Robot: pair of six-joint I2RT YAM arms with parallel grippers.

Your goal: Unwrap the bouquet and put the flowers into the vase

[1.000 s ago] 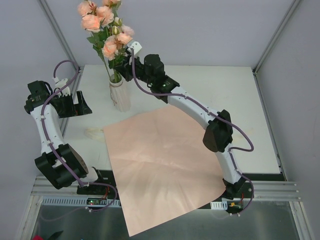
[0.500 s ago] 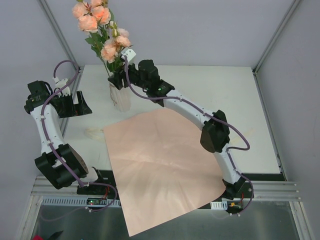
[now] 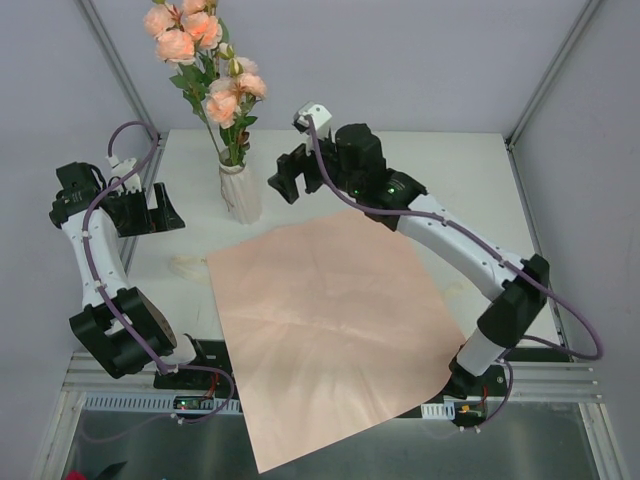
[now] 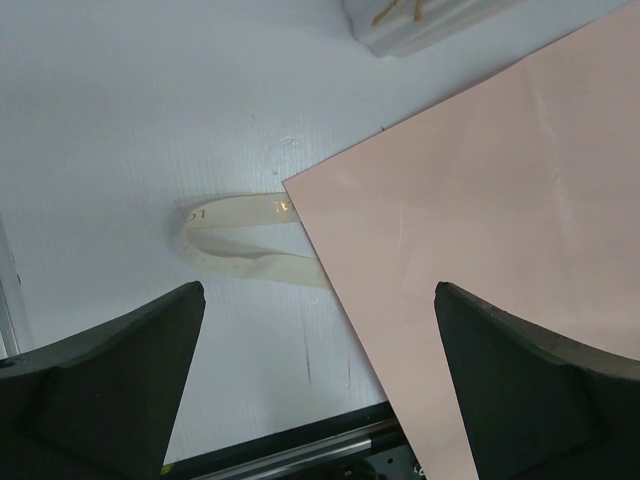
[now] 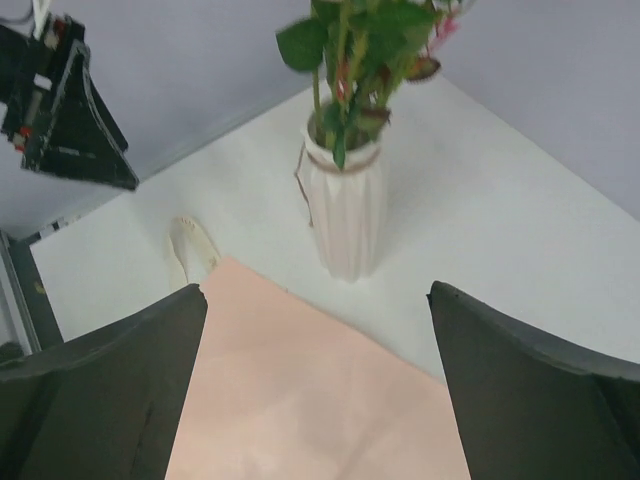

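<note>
The flowers [image 3: 212,70], peach-pink roses on green stems, stand upright in the white ribbed vase [image 3: 241,193] at the back left of the table; the right wrist view shows the vase [image 5: 347,208] with the stems [image 5: 345,75] in its mouth. My right gripper [image 3: 286,178] hangs open and empty just right of the vase, apart from it. My left gripper [image 3: 165,208] is open and empty at the left edge, over the table. The bouquet's pink paper sheet [image 3: 325,320] lies flat and unwrapped across the middle.
A cream ribbon [image 3: 188,266] lies on the table by the paper's left corner, seen also as a ribbon loop [image 4: 235,248] in the left wrist view. The paper overhangs the table's near edge. Frame posts [image 3: 118,70] rise at the back corners.
My right gripper opened, let go of the flower stems at the vase and drew back to the right. The flowers stayed standing in the vase. The left arm has not moved.
</note>
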